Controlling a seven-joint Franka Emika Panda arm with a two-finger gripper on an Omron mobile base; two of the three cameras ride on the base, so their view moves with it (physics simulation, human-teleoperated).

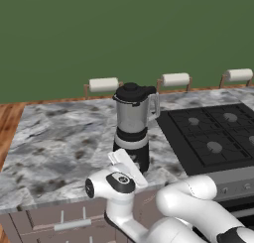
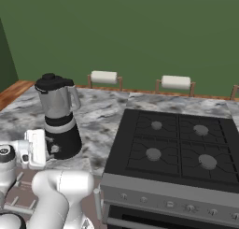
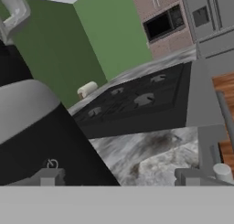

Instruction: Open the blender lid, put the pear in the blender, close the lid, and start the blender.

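At the near counter edge your gripper (image 3: 119, 177) sits low beside the blender (image 1: 132, 133), fingers (image 3: 49, 176) spread wide apart with nothing between them, one just in front of its black base. You see the blender lid (image 1: 131, 92) seated on the jar. To the right lies the stove (image 1: 213, 135); chairs line the counter's far side.

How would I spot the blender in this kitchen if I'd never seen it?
Find the black stove set into the marble counter. Just left of it stands the blender: a tall silvery jar with a handle on a rounded black base. Its black lid is on; the chair backrests behind are low and white.
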